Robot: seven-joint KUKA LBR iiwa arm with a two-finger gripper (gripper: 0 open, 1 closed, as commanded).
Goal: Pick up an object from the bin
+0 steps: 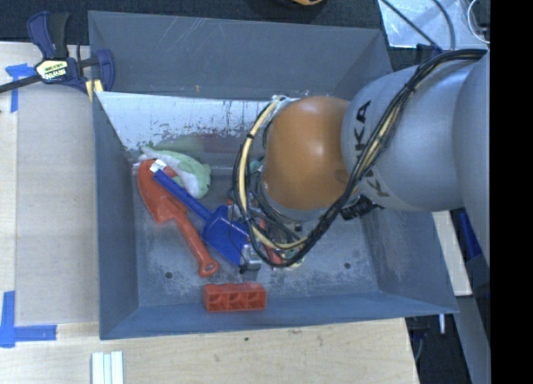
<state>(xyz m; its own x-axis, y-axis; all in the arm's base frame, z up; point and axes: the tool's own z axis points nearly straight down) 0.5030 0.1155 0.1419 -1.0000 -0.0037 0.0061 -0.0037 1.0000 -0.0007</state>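
**Hovering at the blue scoop, mid-bin**

We see the gripper (248,264) low in the bin (117,232), near the middle of the floor and toward the front wall. It sits under the arm's orange cover (304,153) and a loop of yellow and black cables (250,157). The wrist hides it, so we cannot tell whether the claw is wide, narrow or holding anything.

Just beside it on the left lies a blue toy scoop (208,216). An orange-red toy shovel (171,207) lies along the scoop's left side, close against it. A pale green and white soft thing (187,170) lies at the upper ends of both. A red toy brick (236,297) lies in front of the gripper, along the foot of the front wall and apart from the tools.

The scoop's long axis runs on a slant from upper left to lower right. Its thin handle is up by the soft thing and its broad end is down next to the gripper. The shovel lies nearly parallel, with its broad end at the upper left.

Bare floor lies open to the right of the gripper and in the front left corner. The tools crowd the left side.
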